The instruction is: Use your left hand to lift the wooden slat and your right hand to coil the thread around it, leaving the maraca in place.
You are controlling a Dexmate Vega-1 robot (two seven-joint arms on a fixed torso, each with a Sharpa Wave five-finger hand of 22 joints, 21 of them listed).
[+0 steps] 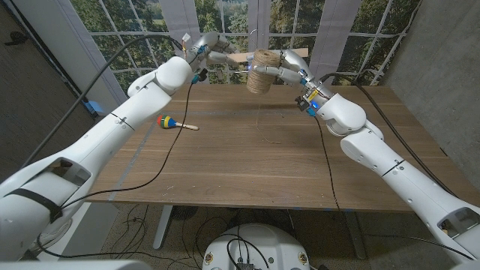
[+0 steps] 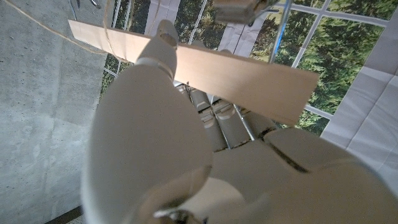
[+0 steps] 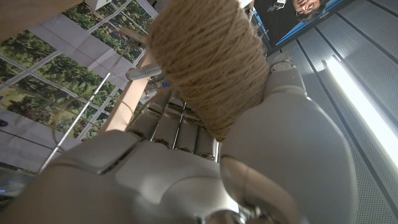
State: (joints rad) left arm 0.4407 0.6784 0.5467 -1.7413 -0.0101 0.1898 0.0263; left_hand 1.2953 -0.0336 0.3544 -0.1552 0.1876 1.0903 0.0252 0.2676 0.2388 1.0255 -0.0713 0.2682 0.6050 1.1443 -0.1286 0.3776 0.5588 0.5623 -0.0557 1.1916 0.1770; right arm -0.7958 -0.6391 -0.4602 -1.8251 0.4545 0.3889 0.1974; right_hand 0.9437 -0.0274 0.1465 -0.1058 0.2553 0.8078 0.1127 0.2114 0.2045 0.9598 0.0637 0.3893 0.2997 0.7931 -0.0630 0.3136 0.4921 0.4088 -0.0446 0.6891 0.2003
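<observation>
Slat lifted, coiling under way

The wooden slat (image 2: 205,71) is gripped aloft by the left robot hand (image 1: 208,46); the thread spool (image 1: 262,72) is clasped by the right robot hand (image 1: 289,66); the maraca (image 1: 171,122) is left on the bench (image 1: 255,157).

Both arms raised over far edge, left robot hand (image 1: 204,46) & right robot hand (image 1: 289,64) each gripping sth.

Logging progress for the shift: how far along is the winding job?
Done: left hand holds the wooden slat lifted. In hand: right hand grips the thread spool beside it; a strand crosses the slat. Left: most coiling. The maraca lies on the table.
</observation>
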